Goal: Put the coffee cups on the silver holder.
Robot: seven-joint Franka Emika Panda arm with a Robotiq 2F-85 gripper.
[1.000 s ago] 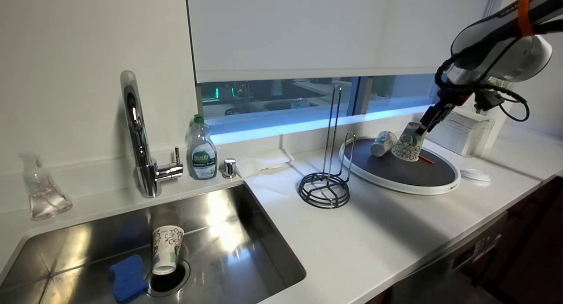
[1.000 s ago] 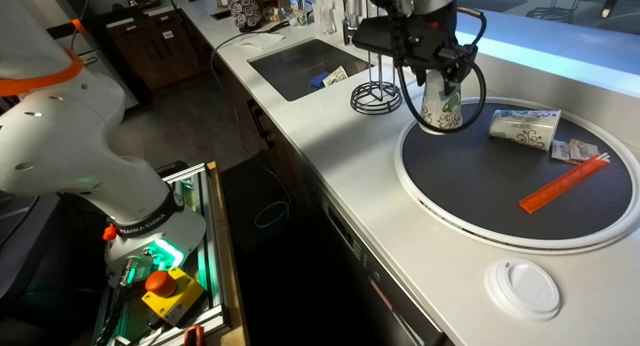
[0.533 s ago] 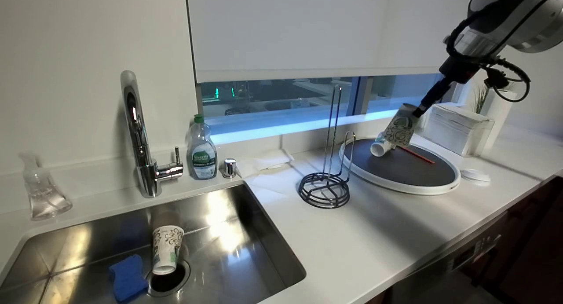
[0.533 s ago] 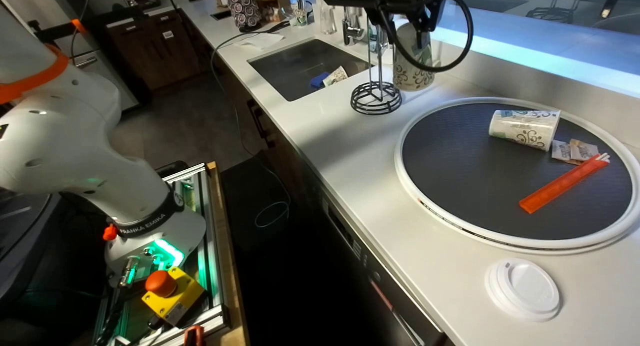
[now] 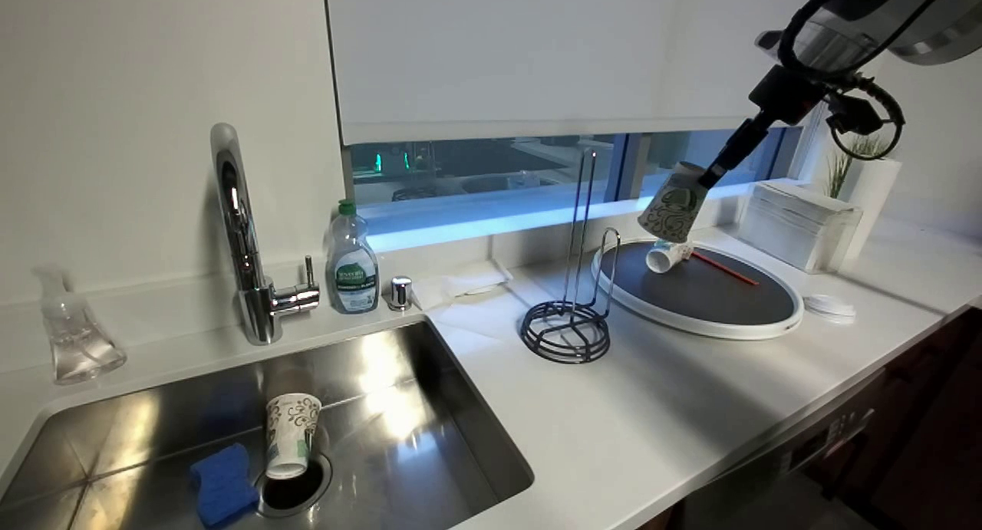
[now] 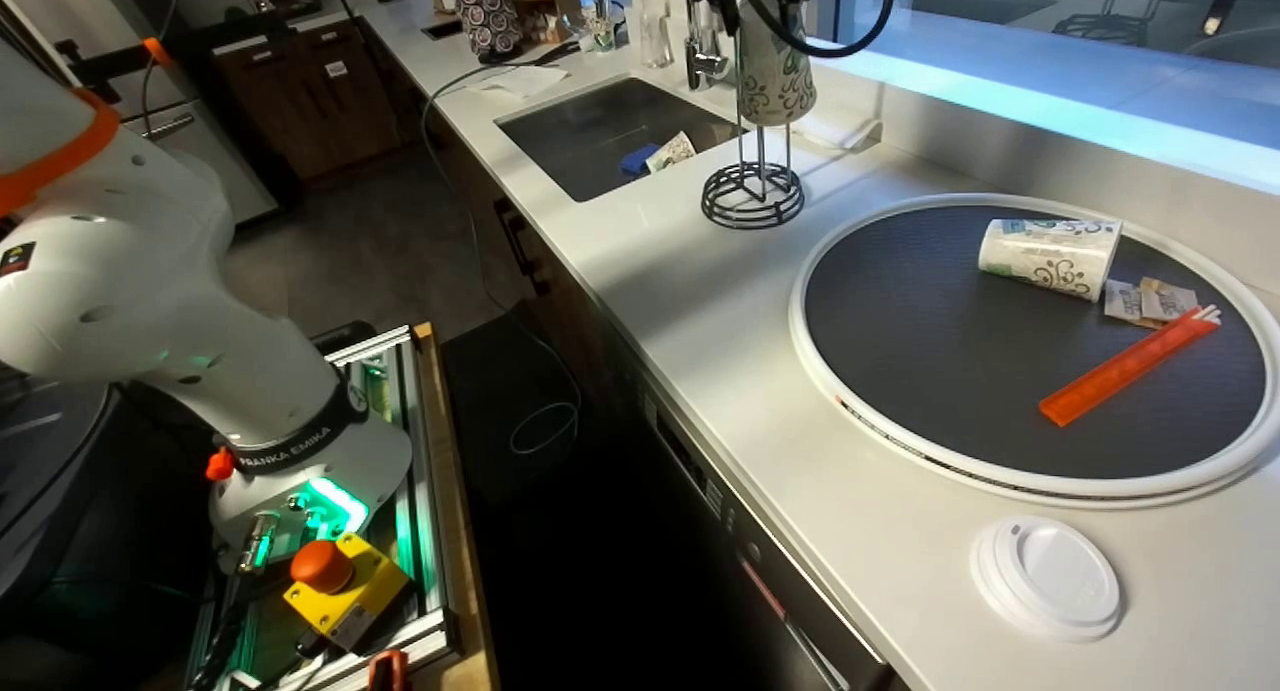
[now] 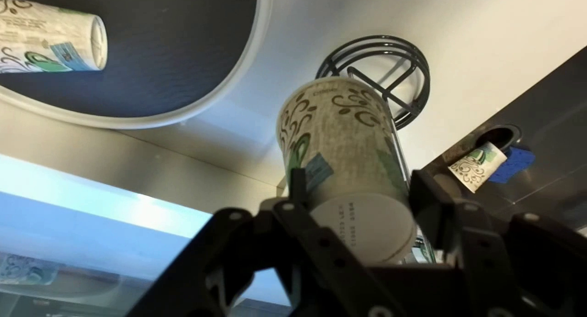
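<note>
In an exterior view, the black two-fingered pincer (image 5: 710, 179) was raised clear of the white tabletop (image 5: 660, 399). Its jaws were parted only to the width of the load clamped between them: a beige paper cup with brown scroll print (image 5: 675, 202), bottom up and tilted. Lower than the pincer, a matching paper cup (image 5: 666, 255) lay on its side on a round dark tray with a white rim (image 5: 706, 300). To the left of the pincer and below it, a tall metal wire stand with a round coiled base (image 5: 571, 256) stood upright; the clamped cup was apart from it. Farther left, a stainless-steel sink (image 5: 399, 415) contained a scroll-printed white cup (image 5: 291, 438), on its side just beside a blue sponge (image 5: 222, 480).

In an exterior view, the pincer was partly cut off at the upper edge; below it, the beige cup overlapped the stand's uprights in line of sight. On the tray, well apart from the pincer, two small paper packets (image 6: 1150, 301) and an orange-red flat sleeve (image 6: 1125, 371) lay near the matching cup. Stacked white plastic lids (image 6: 1045, 576) lay beyond the tray from the pincer.

In the wrist view, the fingers (image 7: 298, 188) stood on opposite sides of the beige cup, next to its closed base. The stand's coiled base was ahead of the pincer, partly hidden by that cup.
</note>
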